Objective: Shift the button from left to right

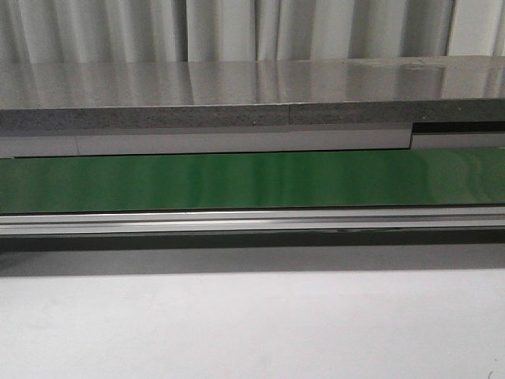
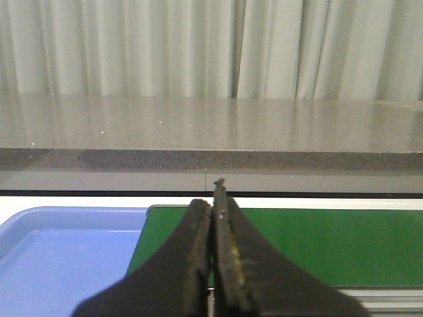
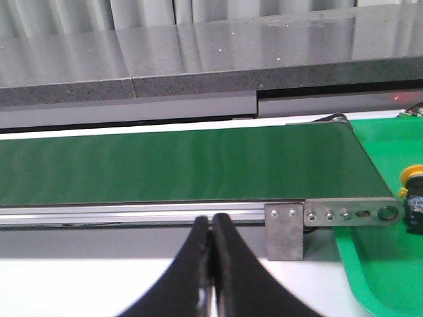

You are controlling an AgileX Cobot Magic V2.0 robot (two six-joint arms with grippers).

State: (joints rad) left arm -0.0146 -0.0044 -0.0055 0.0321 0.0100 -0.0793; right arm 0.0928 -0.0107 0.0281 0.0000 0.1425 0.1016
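Note:
A button (image 3: pixel 413 188) with a round yellow head and a black body shows at the edge of the right wrist view, lying in a green tray (image 3: pixel 380 264) past the belt's right end. It does not show in the front view. My left gripper (image 2: pixel 213 205) is shut and empty, held over the left end of the green conveyor belt (image 2: pixel 317 244). My right gripper (image 3: pixel 211 221) is shut and empty, in front of the belt's metal side rail (image 3: pixel 132 214). Neither gripper shows in the front view.
The green belt (image 1: pixel 252 180) runs across the front view behind a white table (image 1: pixel 252 324). A blue tray (image 2: pixel 59 257) lies at the belt's left end. A grey stone counter (image 1: pixel 252 95) and curtains stand behind. A metal bracket (image 3: pixel 284 231) is at the belt's right end.

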